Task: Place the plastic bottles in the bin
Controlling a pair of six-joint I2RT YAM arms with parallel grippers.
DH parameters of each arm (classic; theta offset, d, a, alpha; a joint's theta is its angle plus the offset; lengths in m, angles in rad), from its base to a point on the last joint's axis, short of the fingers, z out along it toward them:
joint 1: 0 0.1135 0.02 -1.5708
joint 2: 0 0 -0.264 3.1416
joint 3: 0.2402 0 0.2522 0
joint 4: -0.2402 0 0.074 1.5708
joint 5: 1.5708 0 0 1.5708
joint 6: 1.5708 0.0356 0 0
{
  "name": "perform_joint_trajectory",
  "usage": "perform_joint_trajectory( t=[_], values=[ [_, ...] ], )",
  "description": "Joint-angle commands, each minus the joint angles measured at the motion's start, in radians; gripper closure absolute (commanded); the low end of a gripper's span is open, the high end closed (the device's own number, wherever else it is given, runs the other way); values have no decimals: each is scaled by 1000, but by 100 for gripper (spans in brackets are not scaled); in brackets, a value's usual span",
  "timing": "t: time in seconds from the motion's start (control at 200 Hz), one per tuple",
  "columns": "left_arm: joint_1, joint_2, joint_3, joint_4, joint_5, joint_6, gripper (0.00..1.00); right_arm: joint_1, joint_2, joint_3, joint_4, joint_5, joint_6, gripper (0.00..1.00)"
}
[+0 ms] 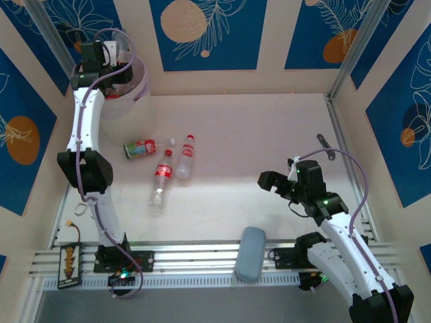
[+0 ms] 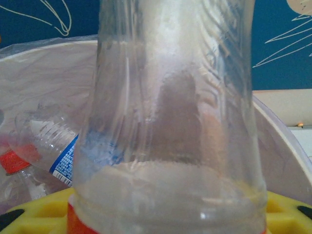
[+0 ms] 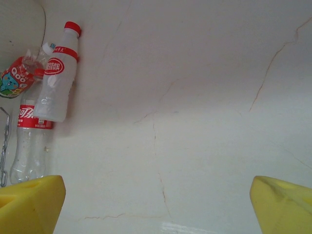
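ringing pale table (image 1: 256, 134), blue-patterned walls (image 1: 209, 47)

The left hand (image 1: 111, 55) above the bin (image 1: 124, 104) hides most of the bin's contents. The clear bottle (image 2: 170, 122) in its grip is blurred, top and base cut off, screening the bin's interior.

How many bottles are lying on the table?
3, close together on the table: a crushed green-and-red bottle leftmost, a white bottle with a red cap rightmost, and a clear red-labelled bottle between. None looks hidden.
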Motion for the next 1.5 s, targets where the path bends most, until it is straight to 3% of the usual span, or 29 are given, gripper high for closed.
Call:
perform_joint_trajectory(
  t=[0.0,0.275,0.4,0.61,1.015,1.18,1.496],
  values=[
    [13,14,37,-24,46,30,44,-5,-8,-9,-7,-5,6,3],
    [14,-8,37,-28,68,64,3,-6,-3,-13,6,-7,7,3],
    [20,-21,36,-4,90,56,0,-6,5,-10,15,-15,10,3],
    [41,0,38,26,22,-29,14,-5,12,-5,17,-20,11,3],
    [50,66,-11,20,36,-90,44,-4,18,-9,25,-17,10,3],
    [50,54,-110,73,49,-124,49,-3,30,-12,31,-22,12,3],
    [51,41,-128,77,43,-111,50,5,33,-7,31,-16,11,3]
  ],
)
